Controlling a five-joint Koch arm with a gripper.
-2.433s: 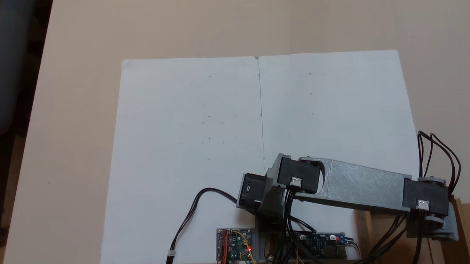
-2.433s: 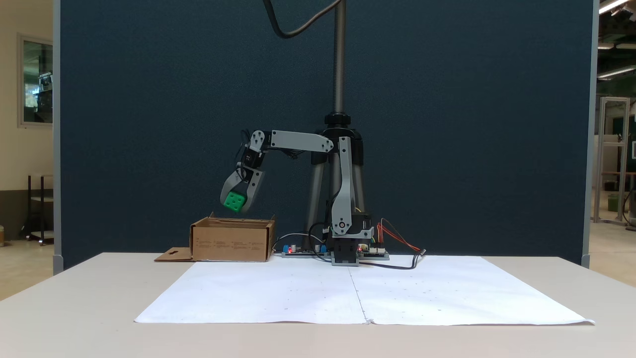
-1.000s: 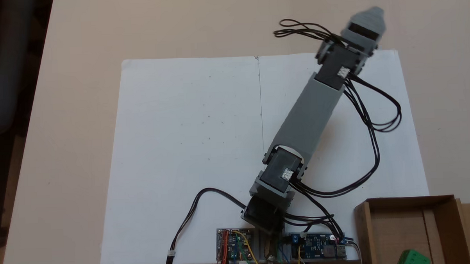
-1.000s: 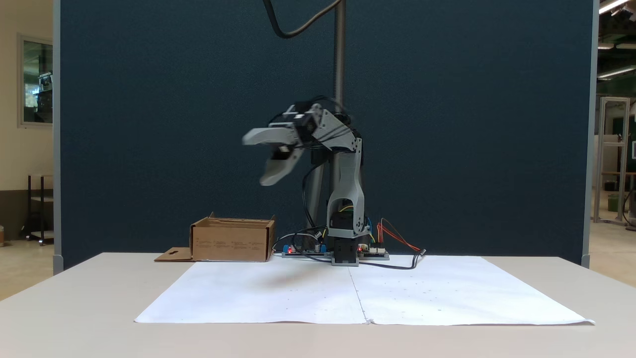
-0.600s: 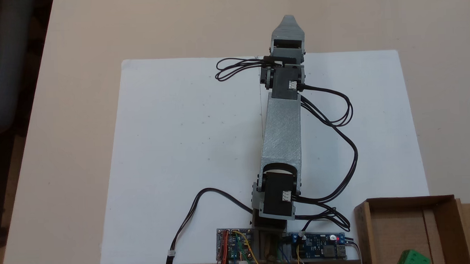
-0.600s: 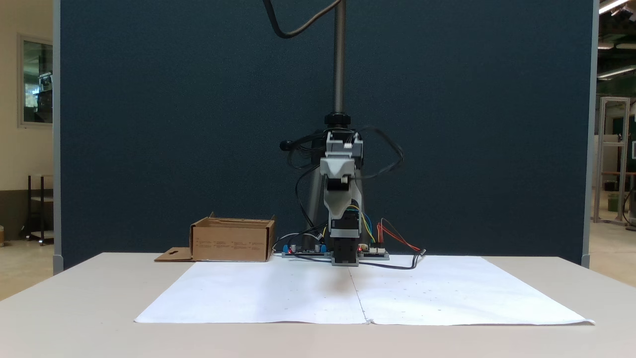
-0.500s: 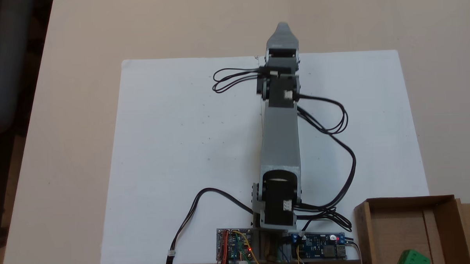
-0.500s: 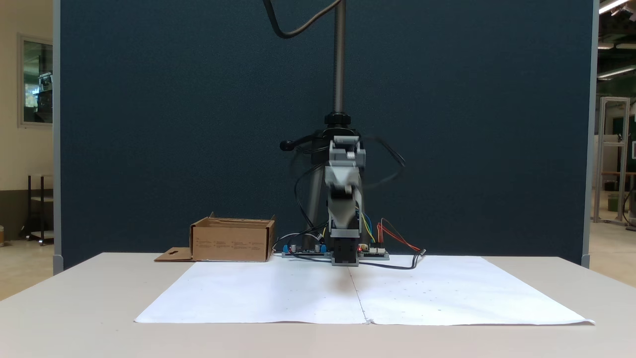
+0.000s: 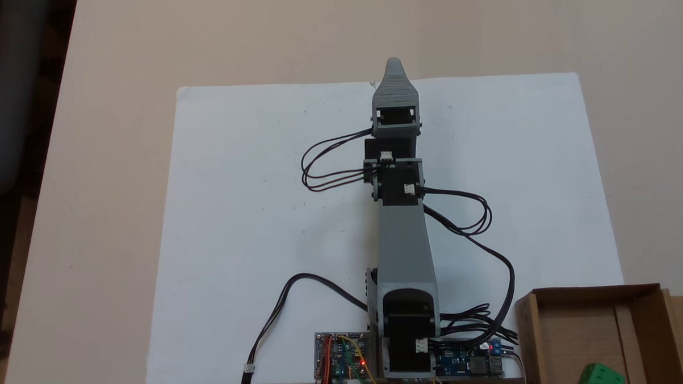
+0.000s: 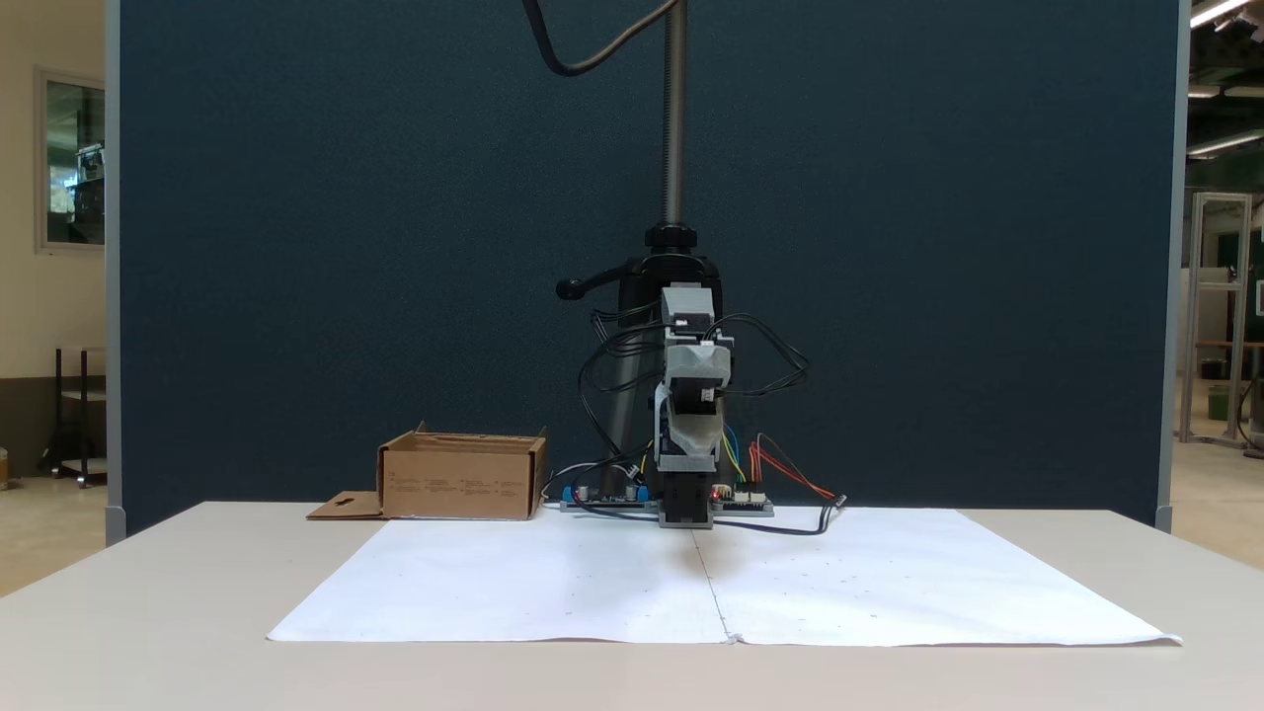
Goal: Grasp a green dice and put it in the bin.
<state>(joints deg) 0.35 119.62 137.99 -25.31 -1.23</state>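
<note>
Green dice point(image 9: 598, 375) lying inside bin point(image 9: 636, 329), near right corner of tabletop point(image 9: 103, 194) seen from above: task judged done, only arm's retreat perhaps left. Bright glossy plastic cube, rounded edges, sunken pips; matte brown cardboard, low walls, slotted flap. Smooth white paper sheet point(image 9: 250, 189) mid-tabletop. Grey printed pincer point(image 9: 394, 65) far end, empty, jaws stacked; partly apart.

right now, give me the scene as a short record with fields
green dice: lying inside the bin, at its near right part in a fixed view
bin: open cardboard box beside the arm's base
gripper: above the paper's far edge, holding nothing; part open
paper: white sheet flat on the table
</note>
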